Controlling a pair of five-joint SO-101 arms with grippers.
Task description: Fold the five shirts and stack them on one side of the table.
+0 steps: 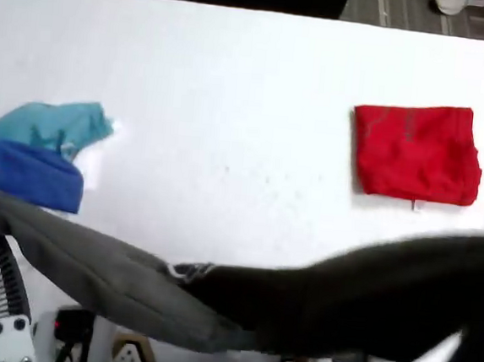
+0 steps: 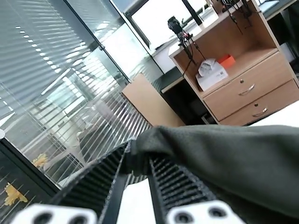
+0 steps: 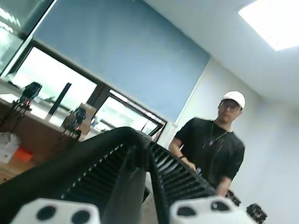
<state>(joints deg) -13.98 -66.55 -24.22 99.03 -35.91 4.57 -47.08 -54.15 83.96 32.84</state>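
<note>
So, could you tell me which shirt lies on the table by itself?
The red shirt, folded, alone at the high view's right; the teal shirt and blue shirt lie touching at the left, and the grey shirt is held up.

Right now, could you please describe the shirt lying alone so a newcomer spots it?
Start at the white table. At its right in the high view lies a red shirt, folded square. Only it is red; the teal shirt and blue shirt overlap at the opposite edge.
</note>
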